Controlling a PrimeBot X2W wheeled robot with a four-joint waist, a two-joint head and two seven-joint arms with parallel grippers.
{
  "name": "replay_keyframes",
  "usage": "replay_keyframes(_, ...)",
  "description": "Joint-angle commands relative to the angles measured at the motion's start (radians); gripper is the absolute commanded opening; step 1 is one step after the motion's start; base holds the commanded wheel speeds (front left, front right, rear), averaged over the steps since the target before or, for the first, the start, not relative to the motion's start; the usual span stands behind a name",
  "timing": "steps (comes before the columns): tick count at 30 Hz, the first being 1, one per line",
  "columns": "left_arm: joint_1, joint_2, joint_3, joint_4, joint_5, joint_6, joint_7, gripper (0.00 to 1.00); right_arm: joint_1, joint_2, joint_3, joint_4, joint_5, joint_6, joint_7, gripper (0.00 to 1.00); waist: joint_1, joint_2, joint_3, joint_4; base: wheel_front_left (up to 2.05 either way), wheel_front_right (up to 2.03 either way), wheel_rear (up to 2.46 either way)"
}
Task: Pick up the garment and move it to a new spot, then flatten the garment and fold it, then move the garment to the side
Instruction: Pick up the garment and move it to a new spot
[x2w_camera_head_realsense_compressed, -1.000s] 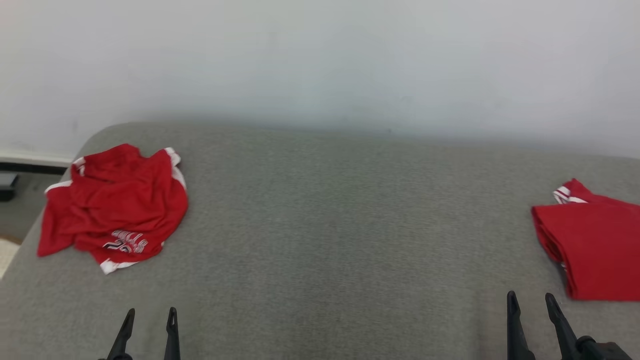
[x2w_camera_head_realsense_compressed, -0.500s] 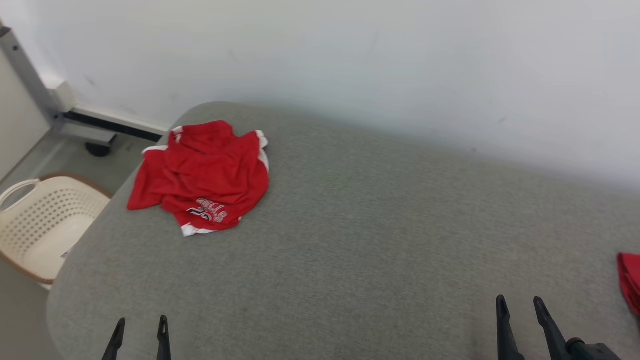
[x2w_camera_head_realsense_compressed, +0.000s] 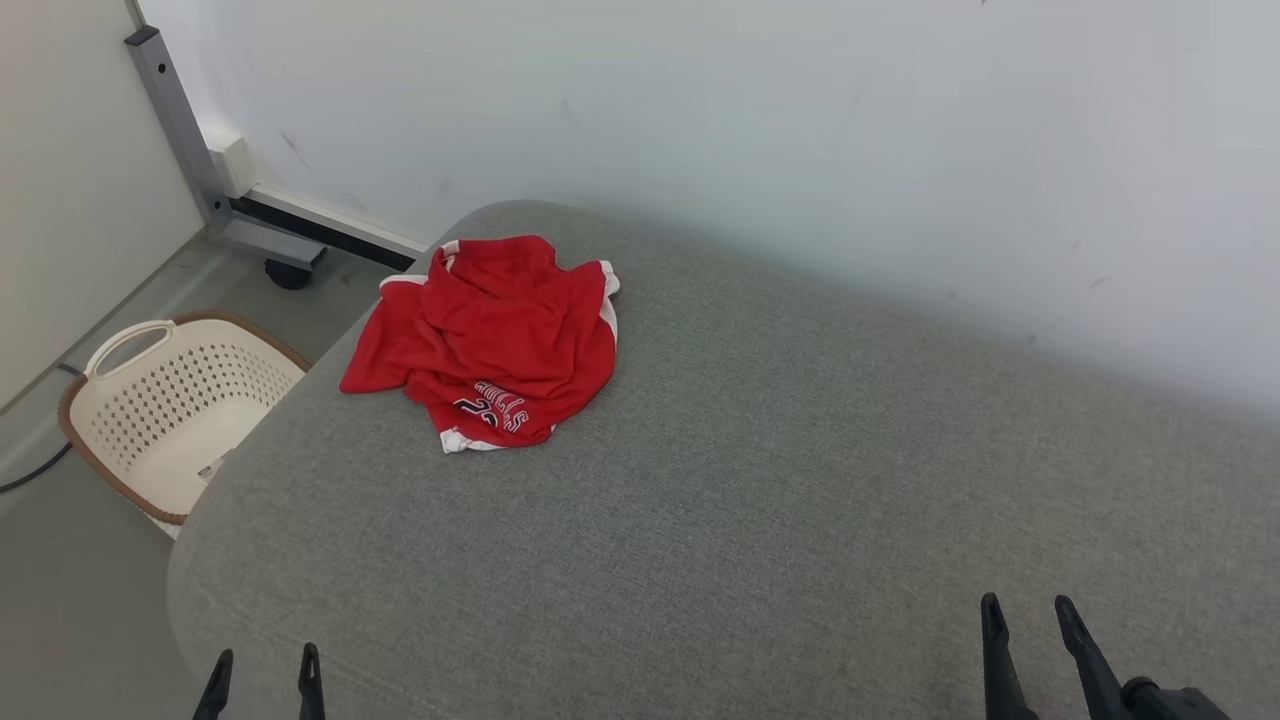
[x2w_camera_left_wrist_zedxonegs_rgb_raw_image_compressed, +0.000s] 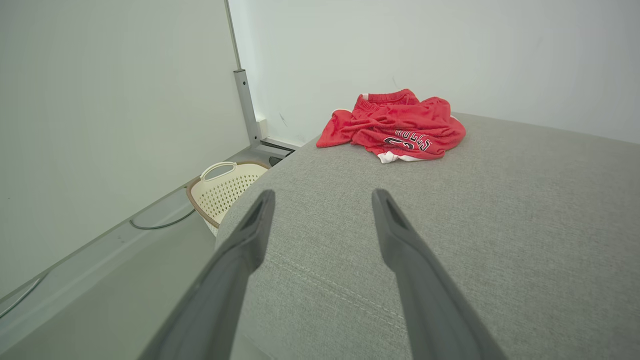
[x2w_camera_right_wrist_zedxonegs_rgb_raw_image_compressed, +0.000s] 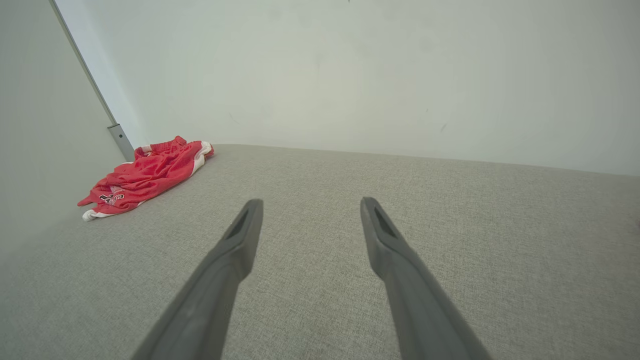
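We see a broad grey fabric-covered surface (x2w_camera_head_realsense_compressed: 780, 500) with a rounded corner at the far left. Near that corner lies a crumpled red garment (x2w_camera_head_realsense_compressed: 495, 330) with white trim and lettering, well apart from the near edge.

Surface: we see a grey fabric-covered top (x2w_camera_head_realsense_compressed: 760, 480).
Basket: we find a cream perforated basket (x2w_camera_head_realsense_compressed: 180, 385) on the floor beside its left corner.
Post: we note a grey metal post (x2w_camera_head_realsense_compressed: 180, 125) against the white wall (x2w_camera_head_realsense_compressed: 700, 120), with a black caster (x2w_camera_head_realsense_compressed: 288, 274) at its foot.
Cable: a dark cable (x2w_camera_head_realsense_compressed: 30, 475) near the basket.
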Motion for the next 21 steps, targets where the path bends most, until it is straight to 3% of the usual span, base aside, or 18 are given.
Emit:
replay_keyframes(1,0.000,0.000,0.005,-0.006,-0.002,0.005,-0.002,1.00,0.009,0.000,0.005,0.001,0.006,-0.002,0.000,1.00,0.0000,0.0000,0.000,-0.004,0.00,0.00,0.00)
replay_keyframes(10,-0.070,0.012,0.023,-0.003,-0.036,-0.002,-0.002,1.00,-0.022,0.000,0.027,0.002,-0.014,-0.002,0.000,1.00,0.0000,0.0000,0.016,-0.070,0.00,0.00,0.00)
replay_keyframes(21,-0.417,0.142,0.054,0.150,-0.127,-0.022,0.030,1.00,-0.132,0.000,0.123,-0.030,-0.051,-0.002,-0.001,1.00,0.0000,0.0000,0.147,-0.284,0.00,0.00,0.00)
